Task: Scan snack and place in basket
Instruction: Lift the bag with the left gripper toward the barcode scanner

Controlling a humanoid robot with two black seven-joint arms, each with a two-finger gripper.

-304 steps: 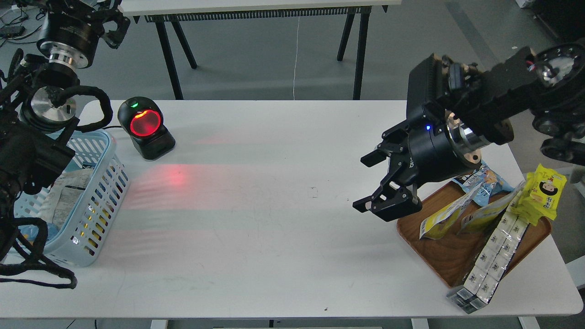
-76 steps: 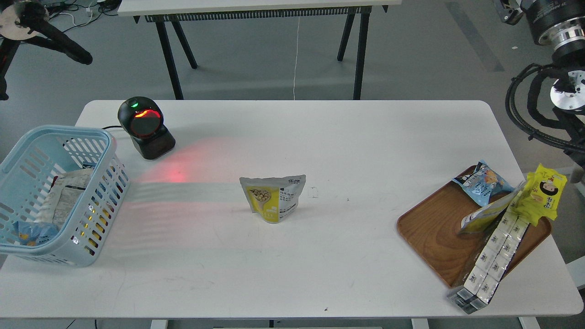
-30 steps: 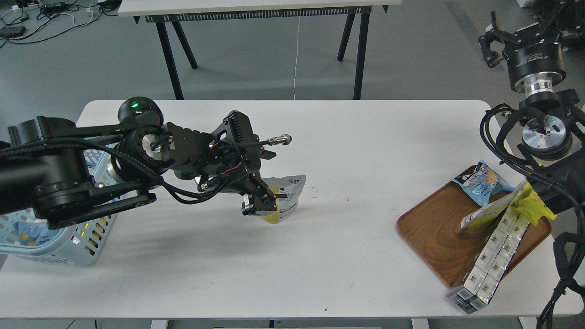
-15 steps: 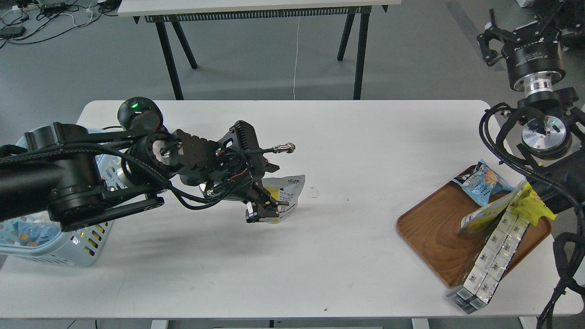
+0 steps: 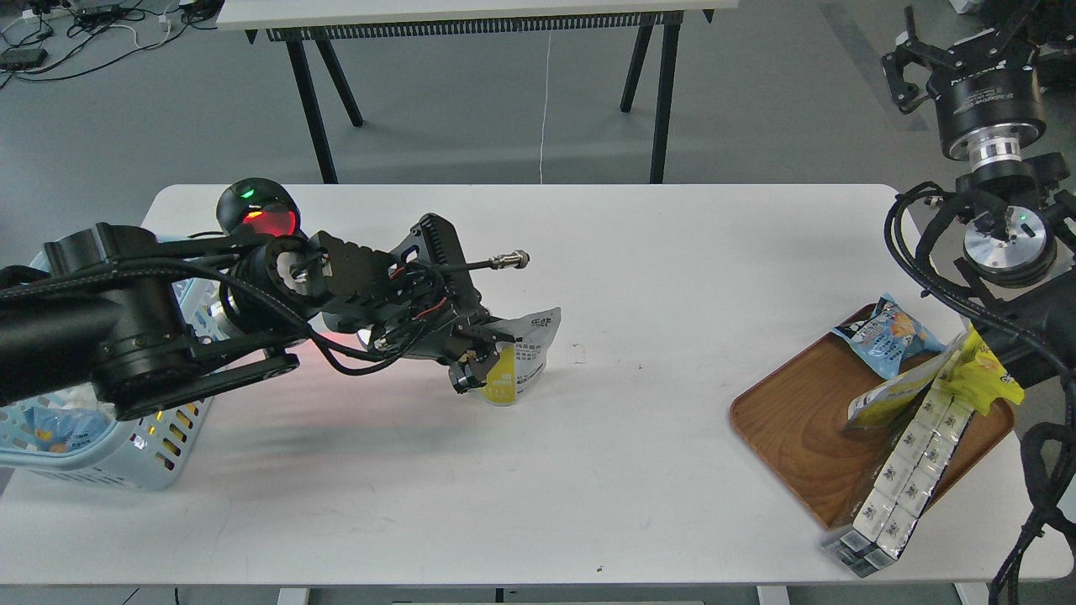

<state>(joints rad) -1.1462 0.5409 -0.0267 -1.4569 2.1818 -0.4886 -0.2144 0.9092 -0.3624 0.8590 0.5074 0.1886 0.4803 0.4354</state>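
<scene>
The snack (image 5: 525, 357), a white and yellow stand-up pouch, is at the table's middle, tilted, with its left part hidden by my fingers. My left gripper (image 5: 479, 360) reaches in from the left and is shut on the pouch's left side. The light blue basket (image 5: 139, 458) stands at the table's left edge, mostly hidden behind my left arm. My right gripper (image 5: 954, 38) is raised at the top right, far from the table, with its fingers spread and nothing in it.
A black scanner (image 5: 256, 212) with a red glowing window stands at the back left, just behind my left arm. A brown wooden tray (image 5: 799, 433) at the right holds a blue snack bag (image 5: 891, 334), a yellow packet (image 5: 992, 378) and a row of small boxes (image 5: 899, 470).
My left gripper has closed on the pouch, which has moved from the tray to the table's middle and tilted. The scanner's red light shows again. The right arm has risen and moved away to the top right.
</scene>
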